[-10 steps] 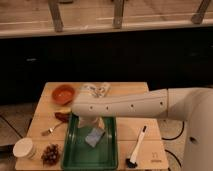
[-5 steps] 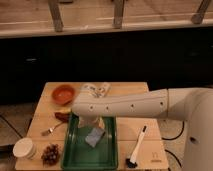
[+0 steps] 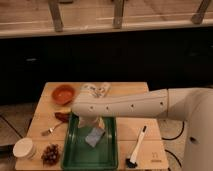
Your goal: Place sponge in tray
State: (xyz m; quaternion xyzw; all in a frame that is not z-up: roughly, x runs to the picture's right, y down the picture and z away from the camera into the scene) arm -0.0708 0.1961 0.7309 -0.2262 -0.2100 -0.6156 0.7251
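Observation:
The green tray (image 3: 75,150) lies on the front middle of the wooden table. The grey-blue sponge (image 3: 95,136) is inside the tray, in its upper half, slightly turned. My white arm reaches in from the right, and the gripper (image 3: 91,123) hangs down from its end, above the sponge and over the far part of the tray. I cannot tell whether the gripper's lower end and the sponge touch.
On the table (image 3: 125,131) are an orange bowl (image 3: 63,94) at back left, a white packet (image 3: 96,89) behind the arm, a red item (image 3: 62,116), a fork (image 3: 50,131), a white cup (image 3: 24,148), a dark cluster (image 3: 50,153) and a white-handled black brush (image 3: 136,147) right of the tray.

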